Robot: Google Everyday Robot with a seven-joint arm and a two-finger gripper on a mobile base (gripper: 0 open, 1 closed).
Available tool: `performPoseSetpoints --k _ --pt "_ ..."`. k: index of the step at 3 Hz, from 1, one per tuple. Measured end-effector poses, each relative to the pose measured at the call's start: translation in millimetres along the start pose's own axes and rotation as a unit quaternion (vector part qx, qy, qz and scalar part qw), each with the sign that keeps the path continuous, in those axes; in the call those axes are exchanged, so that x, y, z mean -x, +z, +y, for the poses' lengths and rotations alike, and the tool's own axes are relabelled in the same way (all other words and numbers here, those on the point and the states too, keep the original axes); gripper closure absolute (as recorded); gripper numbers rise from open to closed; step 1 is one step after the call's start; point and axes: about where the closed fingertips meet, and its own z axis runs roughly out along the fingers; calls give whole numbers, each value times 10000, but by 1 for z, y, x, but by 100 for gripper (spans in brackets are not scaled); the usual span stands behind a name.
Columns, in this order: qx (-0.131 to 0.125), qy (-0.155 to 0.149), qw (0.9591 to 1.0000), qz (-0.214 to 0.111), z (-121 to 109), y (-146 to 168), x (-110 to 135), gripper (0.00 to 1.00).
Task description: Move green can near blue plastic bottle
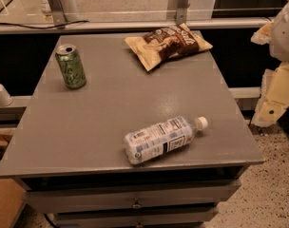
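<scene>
Presently our gripper (276, 93) hangs off the counter's (111, 108) 3 o'clock edge; it is fully open. We judge the approach not yet begun: the green can (71, 66) stands upright at 10 o'clock, well apart from the blue plastic bottle (161, 139) lying at 5 o'clock, so next we must reach across for the can.

My gripper (273, 99) hanging off the right edge of the table (87, 127), bare grey lane between upright green can (71, 66) back left and blue plastic bottle (161, 139) lying front centre, snack bag (168, 44) crowding the back right
</scene>
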Motion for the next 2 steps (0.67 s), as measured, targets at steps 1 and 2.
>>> performPoseSetpoints --k 1,2 --pt "-1 0 10000 0 0 0 0 0" --pt "86 -194 9992 -342 -2 13 15 0"
